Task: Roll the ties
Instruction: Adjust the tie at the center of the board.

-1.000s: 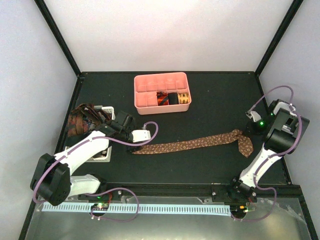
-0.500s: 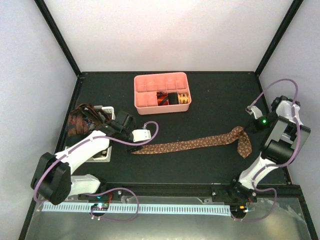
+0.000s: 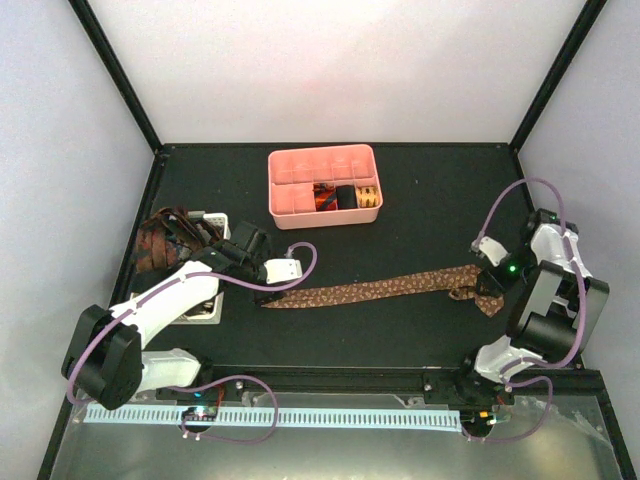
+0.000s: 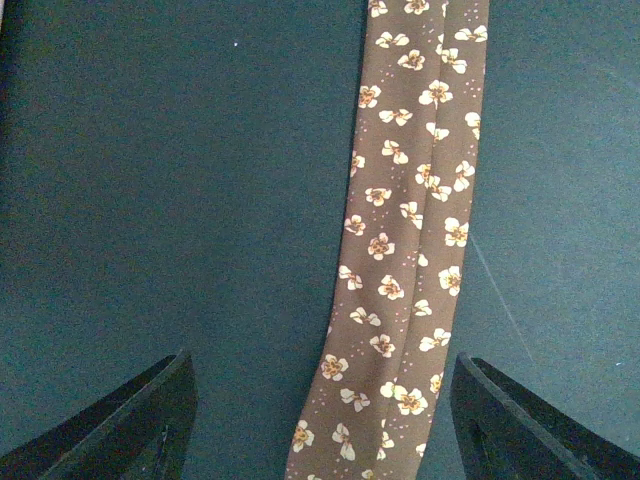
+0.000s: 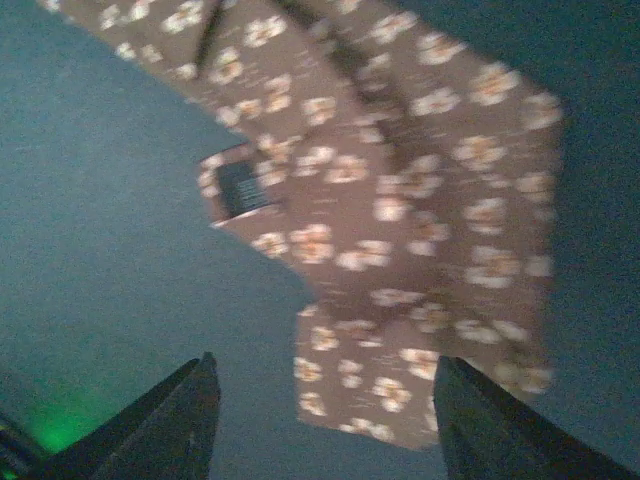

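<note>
- A small black label (image 5: 240,188) sits on the back of the brown tie (image 3: 380,288) at its wide end. The right wrist view is blurred, so any writing on it is unreadable.
- The tie's print is small cream flowers on brown.
- The brown tie lies flat on the bench (image 3: 420,220), stretched left to right between the two arms. Its wide end is folded over on itself at the right.
- The left pincer (image 4: 322,357) has its jaws wide apart and holds nothing. The tie's narrow end lies on the bench between the two fingers.
- The right pincer (image 5: 325,362) has its jaws apart with nothing clamped. The folded wide end lies under it, its lower edge between the fingertips.
- The pink tray (image 3: 290,200) at the far side holds rolled ties (image 3: 347,195) in red-orange, black and gold.
- A heap of ties (image 3: 160,240) lies by the white basket (image 3: 216,217) at the left.
</note>
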